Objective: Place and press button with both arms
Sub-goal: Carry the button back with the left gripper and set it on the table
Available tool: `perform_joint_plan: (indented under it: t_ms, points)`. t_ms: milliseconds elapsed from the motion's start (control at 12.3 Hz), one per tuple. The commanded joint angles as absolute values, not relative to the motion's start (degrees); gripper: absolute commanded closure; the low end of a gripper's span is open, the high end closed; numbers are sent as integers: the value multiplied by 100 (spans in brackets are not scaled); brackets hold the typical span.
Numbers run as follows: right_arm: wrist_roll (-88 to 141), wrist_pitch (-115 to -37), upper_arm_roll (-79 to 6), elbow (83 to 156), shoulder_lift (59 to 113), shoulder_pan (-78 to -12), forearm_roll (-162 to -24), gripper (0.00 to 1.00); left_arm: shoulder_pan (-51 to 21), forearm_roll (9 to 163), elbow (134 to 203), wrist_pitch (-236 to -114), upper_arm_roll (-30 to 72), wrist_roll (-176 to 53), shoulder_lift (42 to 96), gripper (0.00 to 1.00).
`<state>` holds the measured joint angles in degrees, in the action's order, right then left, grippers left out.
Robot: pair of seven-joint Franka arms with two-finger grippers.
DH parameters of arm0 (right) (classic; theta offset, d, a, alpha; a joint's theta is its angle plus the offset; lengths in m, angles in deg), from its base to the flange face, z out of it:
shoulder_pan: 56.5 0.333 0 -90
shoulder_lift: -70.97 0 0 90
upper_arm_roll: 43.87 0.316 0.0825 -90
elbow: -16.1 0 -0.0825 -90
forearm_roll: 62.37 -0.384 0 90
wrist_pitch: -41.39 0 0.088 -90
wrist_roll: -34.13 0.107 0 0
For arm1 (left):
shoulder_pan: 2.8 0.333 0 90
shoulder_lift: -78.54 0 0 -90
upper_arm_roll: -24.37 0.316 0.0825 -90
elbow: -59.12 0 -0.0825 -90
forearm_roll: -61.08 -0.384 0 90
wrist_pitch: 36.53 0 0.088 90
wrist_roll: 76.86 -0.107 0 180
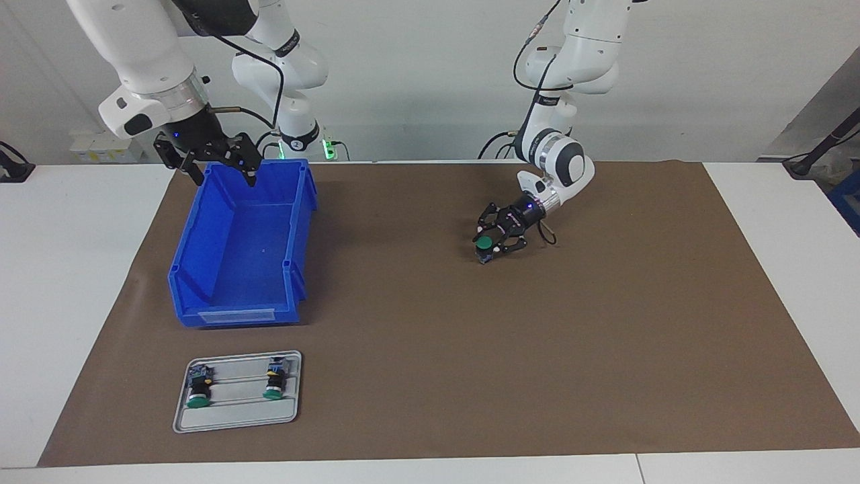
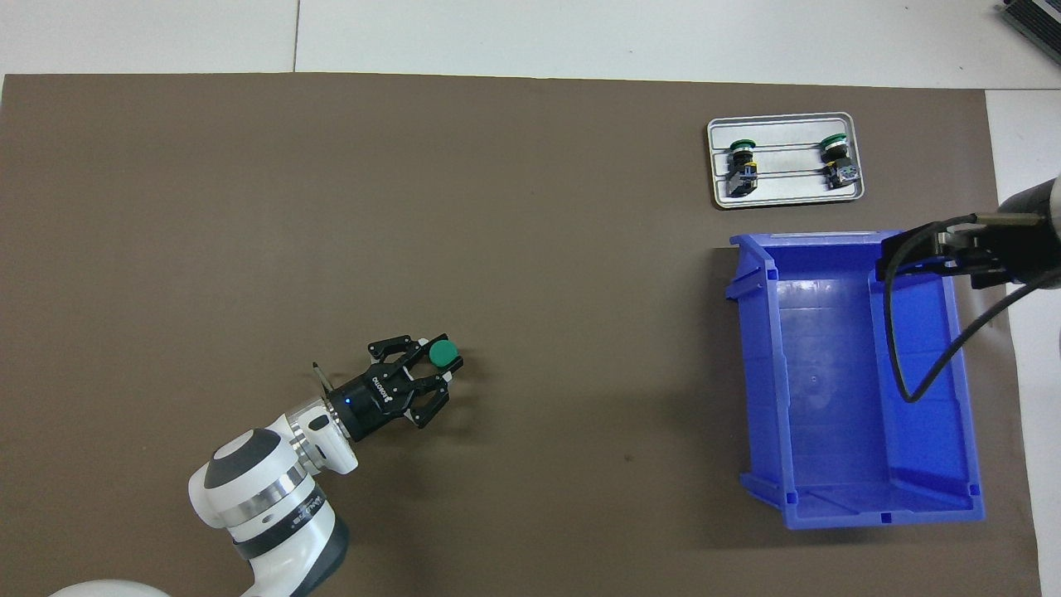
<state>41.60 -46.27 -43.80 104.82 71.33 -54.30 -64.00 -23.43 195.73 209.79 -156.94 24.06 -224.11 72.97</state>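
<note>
My left gripper (image 1: 485, 247) is shut on the button (image 1: 484, 241), gripping its black body from the sides. The button stands upright with its green cap (image 2: 445, 354) up, low at the brown mat (image 1: 430, 336) near the table's middle; whether its base touches the mat I cannot tell. In the overhead view the left gripper (image 2: 439, 365) points away from the robots. My right gripper (image 1: 225, 178) hangs open and holds nothing, over the end of the blue bin (image 1: 228, 316) that is farthest from the robots. From overhead the right gripper (image 2: 891, 253) shows above the bin's rim.
The blue bin (image 2: 879, 506) has nothing in it and sits toward the right arm's end of the table. Farther from the robots lies a grey tray (image 1: 235, 417) with two more green-capped buttons (image 1: 199, 388) (image 1: 275, 380) lying on it. White table borders the mat.
</note>
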Motion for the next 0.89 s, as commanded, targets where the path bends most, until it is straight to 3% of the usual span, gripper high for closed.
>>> perform_joint_plan:
  t_ms: [0,81,244,488,569,651,813]
  points:
    - [4029,-4694,-4396,10672,6974,-5456,-6553,0,-2310,19678,21301,-15624,2411,-22715,7476,100]
    - [4029,-4694,-4387,10672,6974,-5448,-6553,0,-2310,19678,21310,-15659,2411,-22724,7476,95]
    - [4029,-4694,-4396,10672,6974,-5456,-6553,0,-2319,19678,21302,-15773,2402,-22724,7449,71]
    - [4029,-4694,-4396,10672,6974,-5448,-6553,0,-2327,19678,21293,-15861,2402,-22716,7423,51]
    - [4029,-4694,-4396,10672,6974,-5447,-6553,0,-2328,19678,21275,-15905,2402,-22716,7414,29]
    - [4029,-4694,-4387,10672,6974,-5456,-6553,0,-2319,19678,21267,-15905,2402,-22716,7414,19]
    - [4029,-4694,-4396,10672,6974,-5456,-6553,0,-2310,19678,21258,-15914,2402,-22716,7414,12]
